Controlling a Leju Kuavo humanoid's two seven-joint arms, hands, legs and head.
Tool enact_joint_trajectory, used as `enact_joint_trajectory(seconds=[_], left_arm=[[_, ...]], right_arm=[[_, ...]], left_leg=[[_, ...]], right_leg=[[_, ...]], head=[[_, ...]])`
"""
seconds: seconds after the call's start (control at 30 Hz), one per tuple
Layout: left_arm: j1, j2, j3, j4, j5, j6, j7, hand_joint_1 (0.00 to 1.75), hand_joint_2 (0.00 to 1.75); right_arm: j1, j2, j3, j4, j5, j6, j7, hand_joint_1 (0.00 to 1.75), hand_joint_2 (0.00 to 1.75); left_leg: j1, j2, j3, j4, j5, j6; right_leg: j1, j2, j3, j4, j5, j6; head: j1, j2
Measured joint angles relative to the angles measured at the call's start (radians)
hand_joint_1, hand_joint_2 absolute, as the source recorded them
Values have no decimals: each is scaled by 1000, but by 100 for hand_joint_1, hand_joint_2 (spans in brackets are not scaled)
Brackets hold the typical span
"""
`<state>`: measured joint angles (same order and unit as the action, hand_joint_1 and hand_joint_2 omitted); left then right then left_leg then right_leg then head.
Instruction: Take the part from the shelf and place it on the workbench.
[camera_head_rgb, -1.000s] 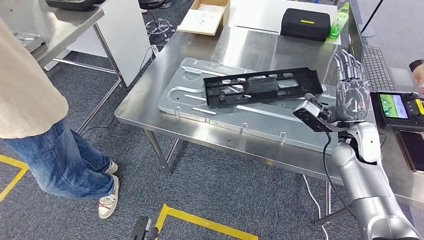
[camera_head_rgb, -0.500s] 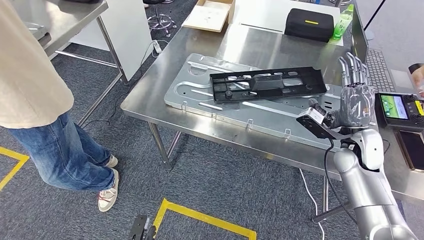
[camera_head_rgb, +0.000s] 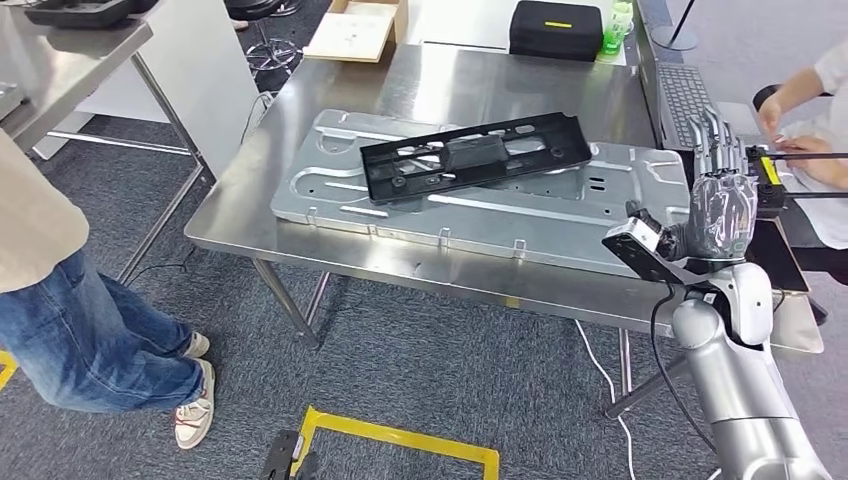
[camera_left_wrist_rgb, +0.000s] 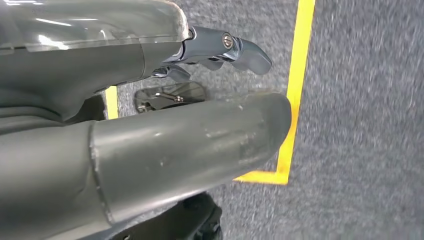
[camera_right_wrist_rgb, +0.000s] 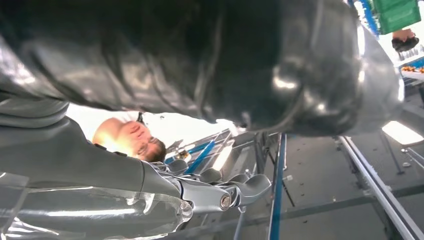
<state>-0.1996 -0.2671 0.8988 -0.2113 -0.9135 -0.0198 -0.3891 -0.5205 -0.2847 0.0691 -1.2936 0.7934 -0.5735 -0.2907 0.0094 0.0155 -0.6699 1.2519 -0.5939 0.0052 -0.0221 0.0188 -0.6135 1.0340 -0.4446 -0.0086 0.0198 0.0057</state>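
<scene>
A long black plastic part (camera_head_rgb: 475, 158) lies flat on a big silver pressed-metal plate (camera_head_rgb: 560, 215), which rests on the steel workbench (camera_head_rgb: 400, 275). My right hand (camera_head_rgb: 722, 205) is raised beside the plate's right end, away from the part, fingers straight and apart, holding nothing. In the right wrist view that same hand (camera_right_wrist_rgb: 200, 190) shows its fingers spread against the ceiling. In the left wrist view my left hand (camera_left_wrist_rgb: 150, 150) hangs over the grey carpet and holds nothing.
A person in jeans (camera_head_rgb: 80, 330) stands left of the bench. Another person's arm (camera_head_rgb: 800, 90) reaches in at the right, near a keyboard (camera_head_rgb: 685, 95). A black case (camera_head_rgb: 556, 28) and a cardboard box (camera_head_rgb: 360, 30) sit at the bench's back. Yellow tape (camera_head_rgb: 400, 440) marks the floor.
The whole picture has slid left, so the camera has moved. The part still lies on the plate. My right hand stays raised and empty, now a little farther from the part.
</scene>
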Motion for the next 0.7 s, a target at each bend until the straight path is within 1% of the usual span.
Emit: enact_joint_trajectory(seconds=[0.03, 0.07, 0.1, 0.13, 0.17, 0.2, 0.23, 0.27, 0.3, 0.33, 0.37, 0.4, 0.43, 0.47, 0.5, 0.53, 0.57, 0.6, 0.63, 0.67, 0.7], left_arm=[[1, 0, 0, 0, 0, 0, 0, 0, 0], [3, 0, 0, 0, 0, 0, 0, 0, 0], [3, 0, 0, 0, 0, 0, 0, 0, 0], [3, 0, 0, 0, 0, 0, 0, 0, 0], [3, 0, 0, 0, 1, 0, 0, 0, 0], [3, 1, 0, 0, 2, 1, -1, 0, 0], [3, 1, 0, 0, 4, 2, -2, 0, 0], [3, 2, 0, 0, 6, 2, -3, 0, 0], [3, 2, 0, 0, 8, 2, -4, 0, 0], [3, 1, 0, 0, 9, 2, -5, 0, 0], [3, 0, 0, 0, 10, 2, -6, 0, 0], [2, -1, 0, 0, 11, 3, -7, 0, 0], [2, -2, 0, 0, 12, 3, -8, 0, 0], [2, -2, 0, 0, 12, 3, -8, 0, 0], [3, -3, 0, 0, 12, 3, -9, 0, 0], [4, -3, 0, 0, 12, 3, -9, 0, 0], [5, -3, 0, 0, 12, 3, -9, 0, 0], [6, -3, 0, 0, 13, 3, -9, 0, 0], [5, -3, 0, 0, 13, 3, -9, 0, 0], [5, -4, 0, 0, 13, 3, -9, 0, 0], [4, -4, 0, 0, 14, 3, -9, 0, 0]], right_arm=[[3, 1, 0, -3, -3, 0, -2, 0, 0], [6, 1, -2, -6, -6, -1, -4, 0, 0], [9, 2, -4, -11, -9, -1, -6, 0, 0], [11, 2, -6, -19, -13, -1, -8, 0, 0], [14, 2, -10, -29, -19, -2, -11, 0, 0], [16, 3, -13, -40, -27, -3, -16, 0, 0], [21, 5, -16, -53, -33, -4, -21, 0, 0], [28, 7, -19, -66, -38, -6, -25, 0, 0], [36, 9, -22, -79, -39, -8, -29, 0, 0], [46, 11, -25, -93, -38, -9, -31, 0, 0], [55, 12, -28, -105, -37, -11, -33, 0, 0], [59, 11, -31, -116, -35, -13, -36, 0, 0], [61, 12, -33, -123, -34, -15, -37, 0, 0], [62, 12, -35, -128, -34, -16, -38, 0, 0], [64, 13, -37, -131, -35, -16, -38, 0, 0], [67, 13, -38, -133, -35, -16, -38, 0, 0], [70, 13, -38, -134, -35, -15, -38, 0, 0], [73, 13, -39, -136, -35, -15, -38, 0, 0], [73, 13, -40, -139, -35, -14, -38, 0, 0], [73, 13, -42, -143, -35, -14, -38, 0, 0], [73, 14, -44, -147, -36, -14, -38, 0, 0]], left_leg=[[0, -4, -23, 50, -14, 1], [0, -6, -32, 68, -10, 5], [-1, -9, -21, 44, 13, 10], [-2, -18, 6, -14, 50, 18], [-3, -39, 40, -86, 83, 29], [-3, -63, 69, -150, 108, 38], [-4, -83, 90, -193, 121, 44], [-5, -96, 98, -213, 123, 47], [-6, -93, 101, -219, 124, 46], [-5, -82, 103, -227, 127, 45], [-3, -71, 106, -237, 133, 46], [0, -57, 111, -248, 139, 48], [3, -43, 114, -258, 145, 50], [3, -29, 115, -262, 148, 51], [2, -15, 114, -263, 148, 52], [1, -1, 113, -263, 148, 52], [0, 13, 112, -262, 147, 51], [0, 27, 111, -261, 146, 50], [1, 39, 112, -259, 143, 48], [1, 51, 112, -255, 140, 44], [-2, 61, 112, -250, 136, 39]], right_leg=[[2, 10, -1, 0, 1, -1], [5, 20, -2, 1, 2, -2], [7, 31, -2, 1, 2, -2], [9, 43, -2, 2, 2, -2], [10, 53, -2, 2, 3, -2], [11, 64, -3, 3, 4, 1], [9, 74, -6, 3, 6, 5], [6, 84, -9, 3, 9, 11], [3, 94, -13, 0, 13, 18], [1, 105, -15, -4, 17, 26], [2, 100, -18, -2, 15, 31], [4, 82, -26, 12, 4, 35], [6, 56, -42, 47, -19, 38], [6, 25, -68, 103, -51, 41], [5, 5, -99, 167, -83, 45], [2, -6, -125, 223, -104, 49], [0, -12, -138, 251, -108, 53], [-2, -17, -130, 240, -93, 56], [-4, -26, -102, 192, -63, 58], [-4, -45, -61, 118, -33, 59], [-1, -64, -25, 52, -10, 56]], head=[[0, 0], [0, 0], [0, 0], [0, 0], [0, 0], [0, 0], [0, 0], [-1, 0], [-2, 0], [-2, 0], [-2, 0], [0, 0], [2, 0], [3, 0], [5, 0], [5, 0], [5, 0], [5, 0], [5, 0], [5, 0], [5, 0]])
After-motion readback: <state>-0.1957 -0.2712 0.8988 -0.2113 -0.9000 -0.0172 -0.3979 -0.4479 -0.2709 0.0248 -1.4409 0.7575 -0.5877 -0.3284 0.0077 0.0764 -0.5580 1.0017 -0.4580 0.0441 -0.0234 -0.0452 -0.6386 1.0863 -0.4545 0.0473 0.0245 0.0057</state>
